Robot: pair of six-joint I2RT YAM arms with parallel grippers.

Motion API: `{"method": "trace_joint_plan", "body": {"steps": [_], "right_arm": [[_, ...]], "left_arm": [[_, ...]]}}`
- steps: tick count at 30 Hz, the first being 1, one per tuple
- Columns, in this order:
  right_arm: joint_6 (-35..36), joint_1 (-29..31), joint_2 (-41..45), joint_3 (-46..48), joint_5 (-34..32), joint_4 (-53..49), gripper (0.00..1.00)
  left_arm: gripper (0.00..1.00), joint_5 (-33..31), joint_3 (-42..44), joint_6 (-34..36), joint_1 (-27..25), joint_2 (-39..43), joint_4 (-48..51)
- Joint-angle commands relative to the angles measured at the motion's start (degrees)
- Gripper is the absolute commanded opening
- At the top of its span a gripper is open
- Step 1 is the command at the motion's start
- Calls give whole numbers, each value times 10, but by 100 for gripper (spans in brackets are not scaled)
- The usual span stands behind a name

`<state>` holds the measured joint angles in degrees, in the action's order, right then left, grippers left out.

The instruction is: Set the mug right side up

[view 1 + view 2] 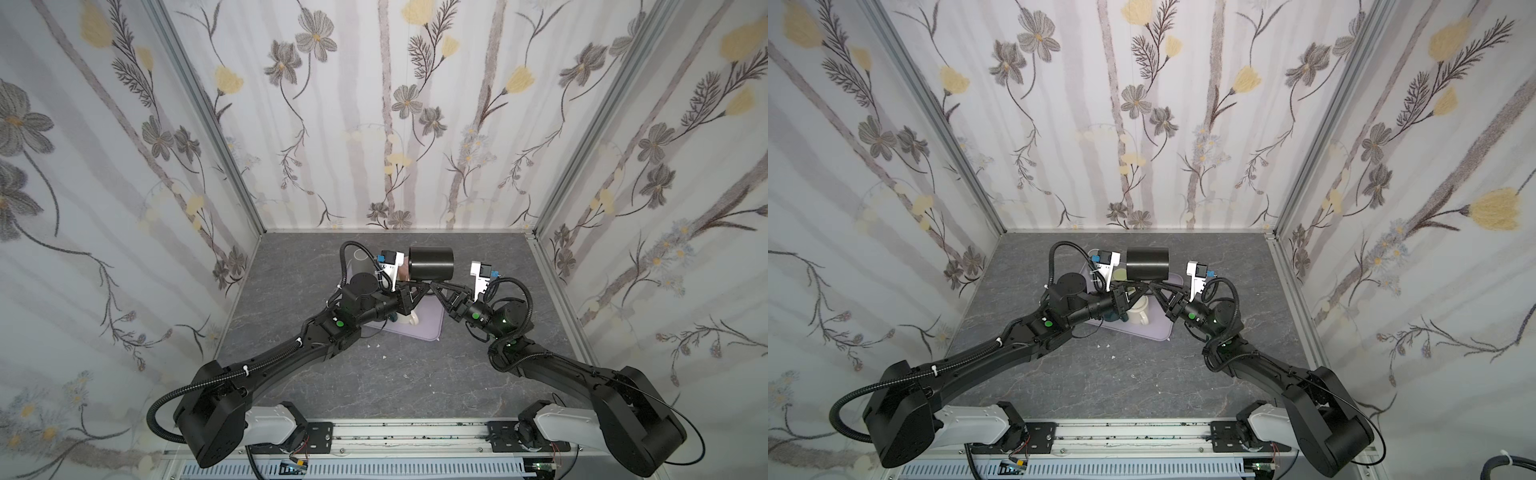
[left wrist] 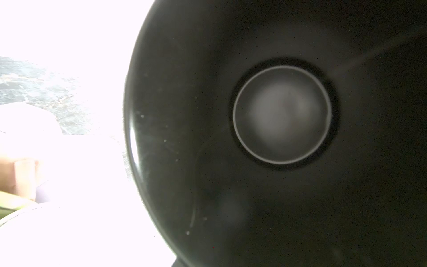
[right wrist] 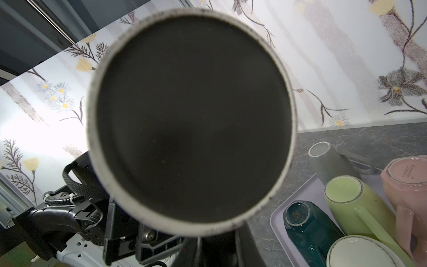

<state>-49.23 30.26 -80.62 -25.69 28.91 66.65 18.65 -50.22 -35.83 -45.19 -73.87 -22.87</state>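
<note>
Top views, mug: the black mug (image 1: 431, 262) hangs in the air above the far half of the tray (image 1: 428, 326). It lies on its side, mouth towards the left arm and base towards the right arm.
Top views, left claw: the left claw (image 1: 417, 286) reaches up to the mug's near side and is clenched. The exact spot it grips is hidden under the mug's body.
Top views, right claw: the right claw (image 1: 439, 287) meets it there almost tip to tip, and is likewise clenched on the mug's near side.
Top views, tray: pale lilac, flat on the grey tabletop (image 1: 374, 374). A cream cup (image 1: 1138, 311) sits on it below the claws.
Left wrist view, mug: the mug (image 2: 277, 115) fills most of the picture, seen straight down its mouth to the round bottom inside. The rest is washed out white.
Right wrist view, mug: the mug (image 3: 191, 120) shows its flat dark base, ringed by a pale rough rim.
Right wrist view, tray: on the tray (image 3: 277, 215) a green cup (image 3: 353, 201), a pink cup (image 3: 406, 182) and a dark green cup (image 3: 307, 222) lie base up. A grey cup (image 3: 328, 161) is at the tray's far edge.
</note>
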Motion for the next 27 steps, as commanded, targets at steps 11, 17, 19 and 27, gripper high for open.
{"method": "trace_joint_plan", "body": {"steps": [11, 17, 19, 27], "right_arm": [[9, -3, -11, 1, -54, -52, 29], [8, -3, -10, 6, -55, -43, 33], [8, -3, -8, 5, -54, -43, 33], [14, -3, 1, 7, -65, -59, 35]], "left_arm": [[0, 19, -4, 30, -5, 41, -75], [0, 8, -4, 35, -4, 37, -63], [0, 0, -10, 40, -4, 32, -44], [0, -30, -28, 70, -5, 22, 18]]}}
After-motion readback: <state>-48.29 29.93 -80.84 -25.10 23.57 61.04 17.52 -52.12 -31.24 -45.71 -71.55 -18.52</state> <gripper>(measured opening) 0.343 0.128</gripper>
